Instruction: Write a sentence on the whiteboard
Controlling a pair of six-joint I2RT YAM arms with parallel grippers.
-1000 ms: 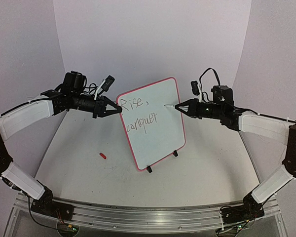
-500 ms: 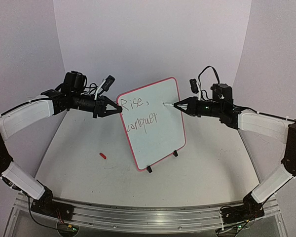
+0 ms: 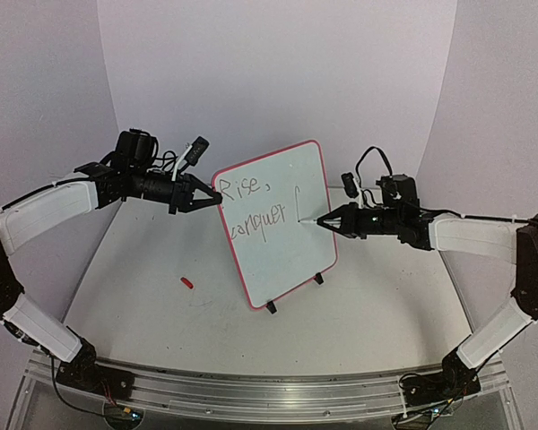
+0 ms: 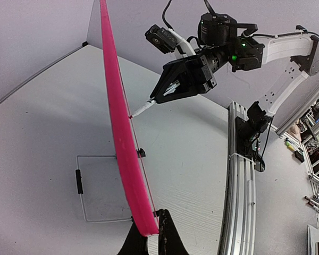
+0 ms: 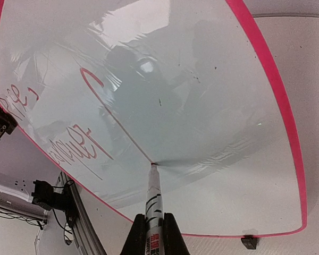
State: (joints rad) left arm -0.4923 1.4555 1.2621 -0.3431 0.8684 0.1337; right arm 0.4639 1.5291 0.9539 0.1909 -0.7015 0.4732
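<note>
- You see the sentence [image 3: 255, 210] at the upper left of the whiteboard [image 3: 291, 260]: "Rise," over "conquer", with a tall hooked stroke to their right
- The whiteboard stands on its black feet, mid-table [image 3: 134, 260]
- Your right gripper [image 3: 327, 221] is clamped on the marker [image 5: 153, 199], whose tip touches the board at the foot of that stroke
- Your left gripper [image 3: 217, 199] pinches the board's red rim near its upper left corner
- A small red cap [image 3: 187, 282] lies on the table to the left, well apart from the board
</note>
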